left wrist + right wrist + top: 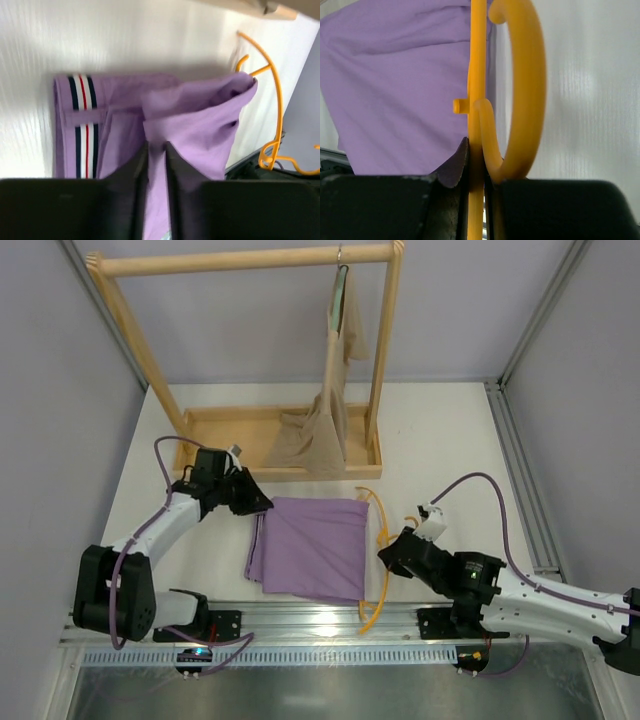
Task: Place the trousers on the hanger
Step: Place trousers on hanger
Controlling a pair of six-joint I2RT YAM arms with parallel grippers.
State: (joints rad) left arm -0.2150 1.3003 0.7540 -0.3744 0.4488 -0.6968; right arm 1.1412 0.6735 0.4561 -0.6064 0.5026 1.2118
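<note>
**TROUSERS AND HANGER: GRIP STATUS**

The left claw (156, 150) is pressed together on a raised fold at the far left corner of the trousers (312, 545). The trousers are laid folded on the tabletop (440, 440), between the two arms. The hanger (478, 60) is positioned just beside their right edge. Its thin bar is pinched by the right claw (476, 155).

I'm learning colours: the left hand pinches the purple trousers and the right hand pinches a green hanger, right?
No. The right hand pinches an orange-yellow hanger, not green, as the right wrist view shows. The left hand does pinch the purple trousers.
</note>
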